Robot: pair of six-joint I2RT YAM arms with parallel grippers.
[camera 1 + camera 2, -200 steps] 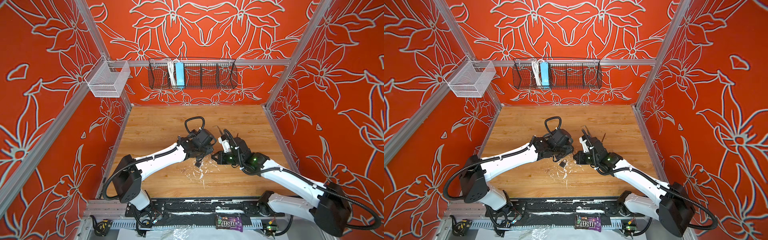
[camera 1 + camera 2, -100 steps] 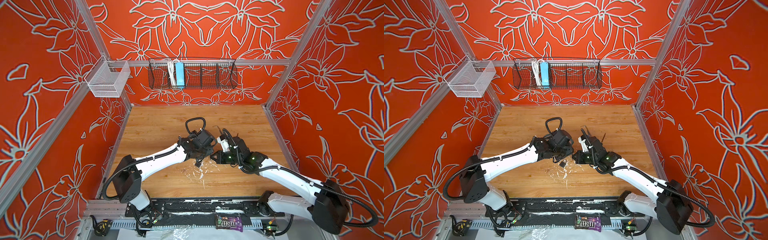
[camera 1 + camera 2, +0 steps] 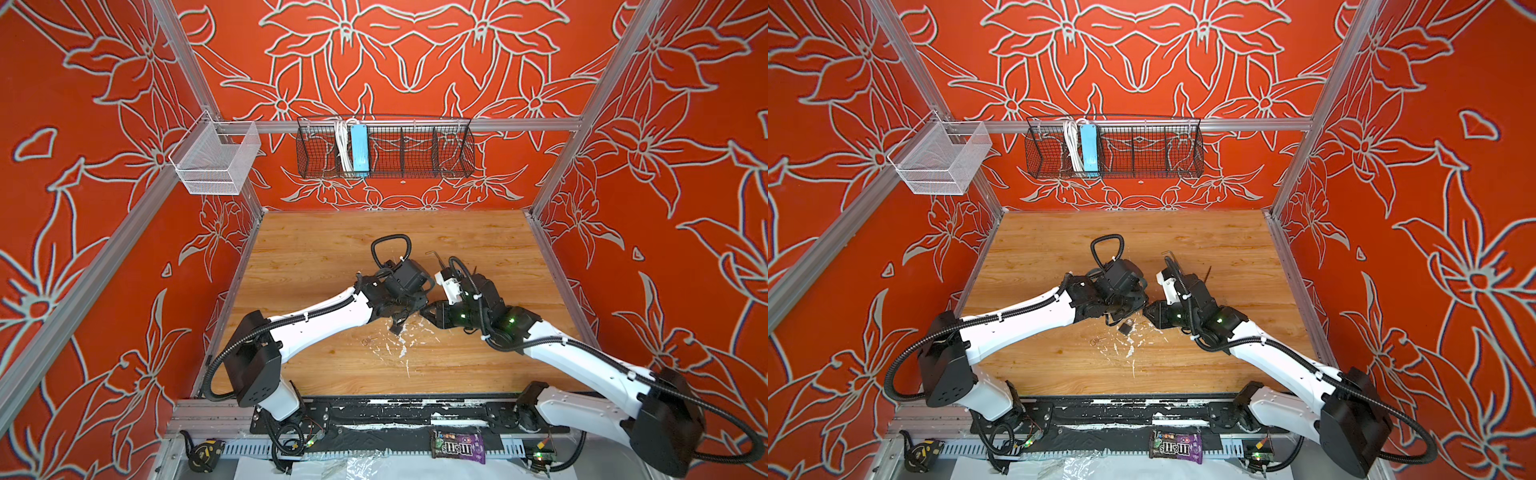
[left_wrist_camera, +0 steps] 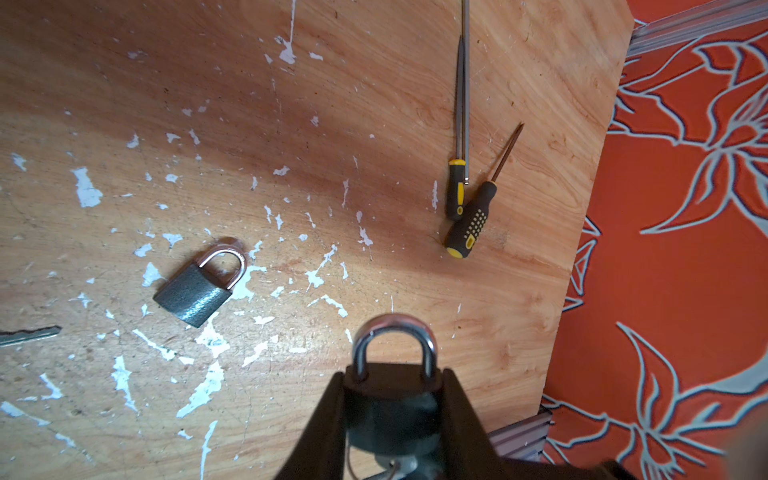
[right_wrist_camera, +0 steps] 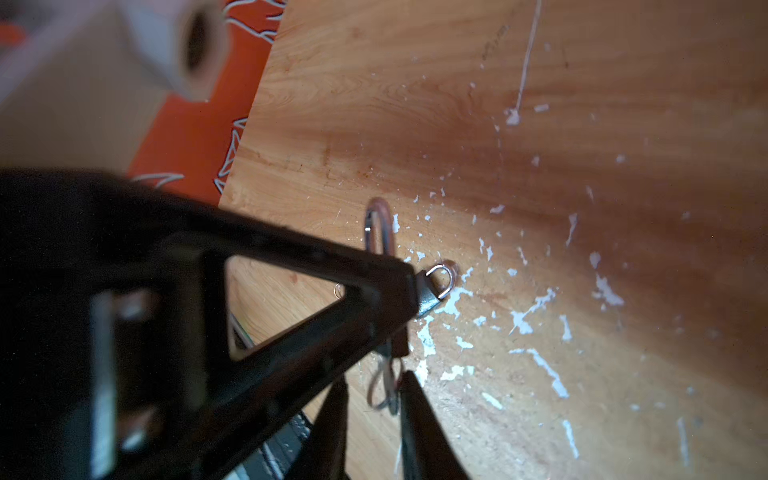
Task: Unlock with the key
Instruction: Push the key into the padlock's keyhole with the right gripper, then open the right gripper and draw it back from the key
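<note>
Hardly anything has shifted in the last second: both arms are still meeting tip to tip over the middle of the table [image 3: 324, 249]. The left gripper [image 4: 392, 374] is clamping a dark padlock [image 4: 392, 409] by its body and holding it off the wood. The chrome shackle is sticking out past the fingertips, with both its legs seated in the body. The key [image 4: 395, 467] is sitting in the bottom of that lock, mostly hidden, and its wire ring [image 5: 384, 388] is dangling from it.

The right gripper [image 5: 376, 378] is hovering there with its fingers parted, one on each side of the ring. The close view is blurred, so I can't tell whether either finger is touching it.

Close by, a grey padlock [image 4: 195, 291] is lying flat on the scuffed patch of the table with its shackle closed. A loose key [image 4: 31, 334] is lying near it, on the side toward the left edge. Nearer the right edge, a thick screwdriver [image 4: 469, 224] and a thin screwdriver [image 4: 456, 195] are lying with their handles touching, and a steel rod [image 4: 466, 83] is lying alongside them.
</note>
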